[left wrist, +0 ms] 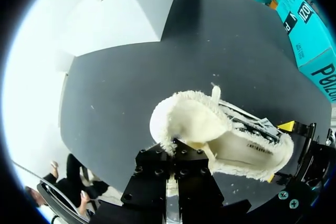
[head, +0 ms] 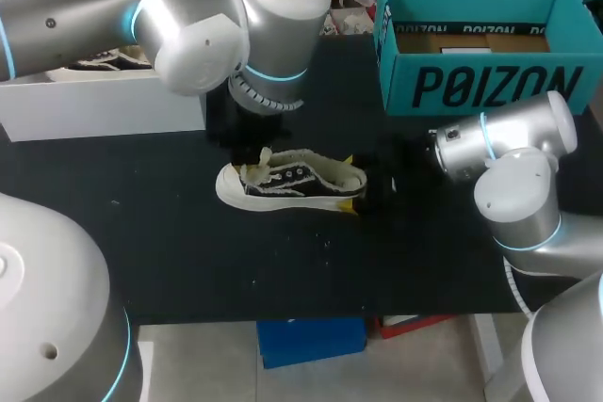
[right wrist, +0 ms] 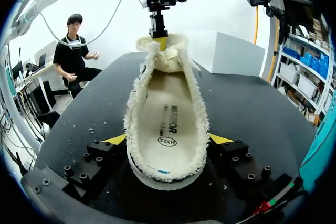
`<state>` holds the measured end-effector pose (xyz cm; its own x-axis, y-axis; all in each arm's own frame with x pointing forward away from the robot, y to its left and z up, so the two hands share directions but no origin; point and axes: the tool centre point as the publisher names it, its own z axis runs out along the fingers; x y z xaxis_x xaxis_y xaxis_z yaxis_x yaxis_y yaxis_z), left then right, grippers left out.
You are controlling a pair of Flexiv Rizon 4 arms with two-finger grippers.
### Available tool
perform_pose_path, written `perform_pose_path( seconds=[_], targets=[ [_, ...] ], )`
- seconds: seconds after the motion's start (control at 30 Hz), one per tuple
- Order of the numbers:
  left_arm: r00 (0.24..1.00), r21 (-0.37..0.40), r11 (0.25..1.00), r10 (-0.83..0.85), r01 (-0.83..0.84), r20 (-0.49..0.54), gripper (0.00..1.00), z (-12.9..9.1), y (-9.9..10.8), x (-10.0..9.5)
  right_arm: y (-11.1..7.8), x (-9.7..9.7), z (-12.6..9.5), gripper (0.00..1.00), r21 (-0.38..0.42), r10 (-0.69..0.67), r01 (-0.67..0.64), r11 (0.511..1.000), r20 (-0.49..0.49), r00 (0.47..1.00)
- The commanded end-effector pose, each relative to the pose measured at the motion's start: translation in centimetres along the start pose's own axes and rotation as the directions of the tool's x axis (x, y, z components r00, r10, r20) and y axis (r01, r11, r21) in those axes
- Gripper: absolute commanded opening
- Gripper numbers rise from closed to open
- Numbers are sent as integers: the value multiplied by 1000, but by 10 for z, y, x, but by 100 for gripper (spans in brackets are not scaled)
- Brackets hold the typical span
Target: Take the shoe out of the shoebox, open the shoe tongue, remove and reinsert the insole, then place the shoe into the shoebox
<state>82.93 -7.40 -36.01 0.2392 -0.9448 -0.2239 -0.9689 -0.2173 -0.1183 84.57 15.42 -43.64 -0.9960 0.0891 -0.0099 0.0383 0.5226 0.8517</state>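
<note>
The right tool [right wrist: 168,140] is clamped on the heel of the shoe [head: 292,181], one yellow tip against each side. The left tool [right wrist: 159,38] pinches the top of the tongue [right wrist: 160,59] and holds it lifted toward the toe. The shoe stands on its sole near the middle of the table [head: 188,242], toe toward my left arm, heel toward my right.

It looks light and soft. The canvas sides and fleece lining will likely give under the tips, so the stiffer heel and the rubber sole edge seem the safest places to hold. The tongue is limp and fluffy, and I judge it could slide out of a shallow pinch. The insole [right wrist: 167,124] lies flat inside, thin and probably bendy. Its heel end, just under the collar, looks easiest to catch, but the right tool holds the heel from outside just there.

The shoe is a low black canvas sneaker with white laces and a smooth cream sole. Cream fleece lines the collar and tongue, and the pale insole carries dark print toward the heel.

The teal shoebox [head: 480,91] stands open at the table's far right, well apart from the shoe. A white box [head: 104,110] sits at the far left.
</note>
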Motion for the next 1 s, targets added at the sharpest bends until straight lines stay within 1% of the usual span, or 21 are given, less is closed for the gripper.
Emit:
perform_pose_path(
  seconds=[0.03, 0.2, 0.43, 0.47, 0.57, 0.6, 0.77, 0.83, 1.0],
  targets=[
    [1000, -8, 1000, -7, 7, -19, 0, 10, 0, -10, -3, -1, 4, 0, 3, 3, -3, 1000, 1, 1000],
    [1000, -24, 1000, -14, 14, -16, 0, 18, 2, -13, -3, -1, 4, 0, 3, 3, -3, 1000, 1, 1000],
    [1000, -40, 999, -18, 18, -13, 0, 23, 1, -14, -3, -1, 4, 0, 3, 3, -3, 1000, 1, 1000],
    [1000, -41, 999, -19, 18, -12, 2, 22, 0, -14, -3, -1, 4, 0, 3, 3, -3, 1000, 1, 1000],
    [1000, -41, 999, -19, 19, -11, 92, 20, -3, -13, -3, -1, 4, 0, 3, 3, -3, 1000, 1, 1000],
    [1000, -41, 999, -19, 18, -11, 100, 20, -4, -13, -3, -1, 4, 0, 3, 3, -3, 1000, 1, 1000],
    [999, -33, 999, -1, 0, -38, 100, 13, -8, -12, -3, -1, 4, 0, 3, 3, -3, 1000, 1, 1000],
    [999, -18, 1000, 17, -18, -46, 100, 9, -10, -11, -3, -1, 4, 0, 3, 3, -3, 1000, 1, 1000],
    [988, 32, 995, 101, -98, -116, 100, -9, -16, -7, -3, -1, 4, 0, 3, 3, -3, 1000, 1, 1000]
  ],
)
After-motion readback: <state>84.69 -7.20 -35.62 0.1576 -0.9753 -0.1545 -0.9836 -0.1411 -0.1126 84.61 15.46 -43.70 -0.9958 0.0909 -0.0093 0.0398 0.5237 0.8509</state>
